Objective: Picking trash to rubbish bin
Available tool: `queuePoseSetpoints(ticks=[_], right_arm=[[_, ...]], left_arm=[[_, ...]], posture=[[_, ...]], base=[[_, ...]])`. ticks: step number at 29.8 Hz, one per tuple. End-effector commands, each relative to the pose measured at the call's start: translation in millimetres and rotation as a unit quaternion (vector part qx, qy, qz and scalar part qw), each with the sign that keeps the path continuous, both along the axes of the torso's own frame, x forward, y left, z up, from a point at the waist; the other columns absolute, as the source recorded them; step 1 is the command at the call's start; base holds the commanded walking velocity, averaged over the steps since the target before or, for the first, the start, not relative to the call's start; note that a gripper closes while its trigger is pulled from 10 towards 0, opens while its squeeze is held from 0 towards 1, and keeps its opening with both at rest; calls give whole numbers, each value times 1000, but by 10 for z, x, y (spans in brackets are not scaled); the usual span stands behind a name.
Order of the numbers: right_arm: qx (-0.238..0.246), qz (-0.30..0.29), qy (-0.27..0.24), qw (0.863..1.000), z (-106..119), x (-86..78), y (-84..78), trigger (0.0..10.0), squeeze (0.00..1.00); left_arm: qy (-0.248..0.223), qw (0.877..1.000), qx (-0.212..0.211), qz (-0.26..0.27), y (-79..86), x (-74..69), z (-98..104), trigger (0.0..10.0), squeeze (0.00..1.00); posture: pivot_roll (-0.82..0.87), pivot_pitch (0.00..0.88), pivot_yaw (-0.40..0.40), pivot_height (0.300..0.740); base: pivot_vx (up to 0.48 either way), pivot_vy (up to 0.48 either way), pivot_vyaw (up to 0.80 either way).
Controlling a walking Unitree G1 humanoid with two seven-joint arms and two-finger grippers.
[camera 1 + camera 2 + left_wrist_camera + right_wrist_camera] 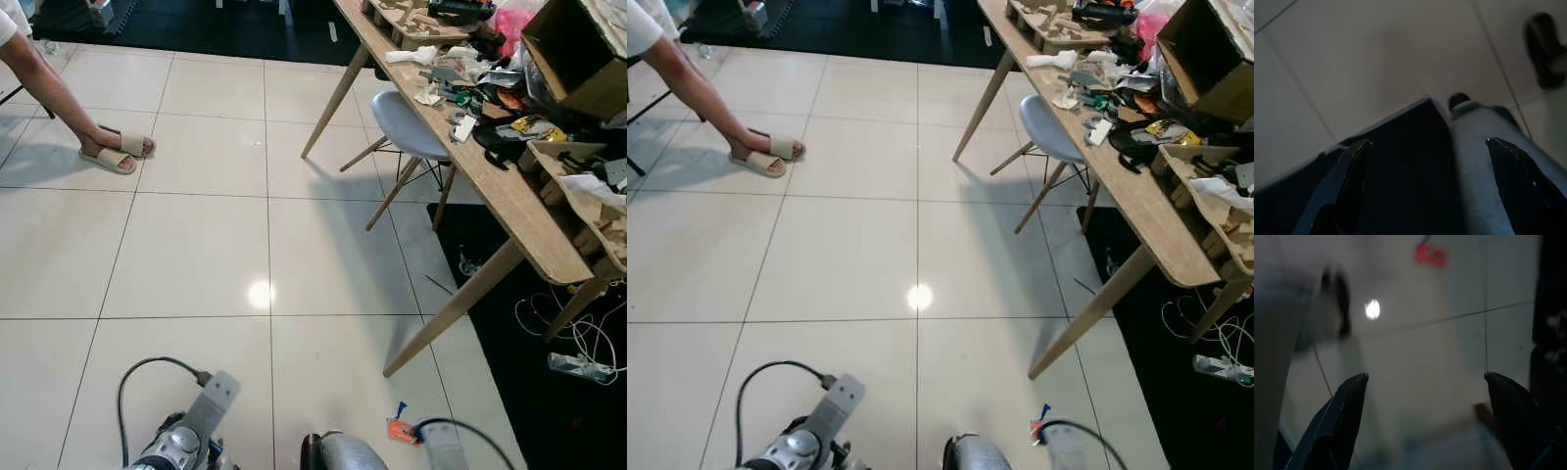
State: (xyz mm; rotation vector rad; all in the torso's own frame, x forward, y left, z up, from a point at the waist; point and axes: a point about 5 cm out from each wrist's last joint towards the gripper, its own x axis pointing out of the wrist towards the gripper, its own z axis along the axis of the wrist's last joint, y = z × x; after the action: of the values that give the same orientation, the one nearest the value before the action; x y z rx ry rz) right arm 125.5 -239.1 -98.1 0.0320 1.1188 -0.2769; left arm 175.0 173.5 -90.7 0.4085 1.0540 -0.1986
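Down low, the left gripper [1425,166] hangs with its fingers spread wide and nothing between them, over the pale floor tiles [196,255]. Likewise the right gripper [1425,396] is wide apart and empty. A small orange-and-blue scrap of trash [400,428] lies on the tiles near the robot's right, close to the near leg of the cluttered wooden table [509,201]. Far left, a person's sandalled feet [118,152] rest on the floor.

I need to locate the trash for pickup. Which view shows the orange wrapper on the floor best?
The left eye view: the orange wrapper lies sharp on the tile near the right arm. The right eye view partly hides it; the right wrist view shows a red blur.
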Motion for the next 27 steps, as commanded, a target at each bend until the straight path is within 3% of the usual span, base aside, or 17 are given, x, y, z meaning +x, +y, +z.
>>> queuePoseSetpoints(ticks=[1,2,3,6,8,9,10,11,13,14,15,16,18,20,23,27], right_arm=[[1,-86,-51,995,93,97,-198,10000,0],[22,-115,-113,987,212,332,-264,10000,0],[30,-116,-136,983,265,434,-274,10000,0],[38,-112,-156,981,316,536,-273,10000,0],[53,-88,-189,977,413,759,-196,10000,0],[59,-69,-199,976,445,866,-95,10000,0],[65,-58,-206,975,464,936,-13,10000,0],[78,-42,-212,973,479,1028,144,10000,0],[86,-38,-213,973,478,1049,205,10000,0],[98,-11,-210,973,466,1079,359,10000,0],[98,-11,-210,973,466,1079,359,10000,0],[92,5,-203,975,449,1068,414,10000,0],[99,-17,-205,974,446,1053,364,10000,0],[114,-46,-208,970,443,1035,310,10000,0],[117,-16,-203,972,420,1008,368,10000,0],[119,-33,-206,971,418,1003,356,10000,0]], left_arm=[[-14,998,-12,56,-3,-60,-23,10000,0],[-28,991,-55,121,-16,-75,-26,10000,0],[-32,986,-76,143,-28,-78,-26,10000,0],[-35,982,-100,158,-45,-78,-25,10000,0],[-84,977,-128,150,205,448,268,10000,0],[-106,974,-155,130,170,650,398,10000,0],[-118,970,-176,115,108,764,475,10000,0],[-127,962,-223,92,-135,848,525,10000,0],[-130,958,-242,87,-231,871,542,10000,0],[-131,949,-276,79,-429,900,569,10000,0],[-131,949,-276,79,-429,900,569,10000,0],[-125,941,-309,59,-661,898,589,10000,0],[-125,945,-300,30,-728,898,598,10000,0],[-130,946,-294,31,-707,915,608,10000,0],[-123,930,-334,93,-633,946,621,10000,0],[-119,933,-334,66,-640,936,622,10000,0]], posture=[[119,128,-111,740],[119,128,-111,740],[119,128,-111,740],[119,128,-111,740],[119,128,-111,740],[119,128,-111,740],[119,128,-111,740],[116,127,-100,740],[116,127,-100,740],[117,128,-104,740],[117,128,-104,740],[120,127,-106,740],[120,127,-106,740],[120,127,-106,740],[120,127,-106,740],[115,130,-99,740]], base=[[0,0,0],[0,0,0],[0,0,0],[0,0,0],[0,0,0],[0,0,0],[0,0,0],[0,0,0],[0,0,0],[0,0,0],[0,0,0],[0,0,0],[0,0,0],[0,0,0],[0,0,0],[0,0,0]])
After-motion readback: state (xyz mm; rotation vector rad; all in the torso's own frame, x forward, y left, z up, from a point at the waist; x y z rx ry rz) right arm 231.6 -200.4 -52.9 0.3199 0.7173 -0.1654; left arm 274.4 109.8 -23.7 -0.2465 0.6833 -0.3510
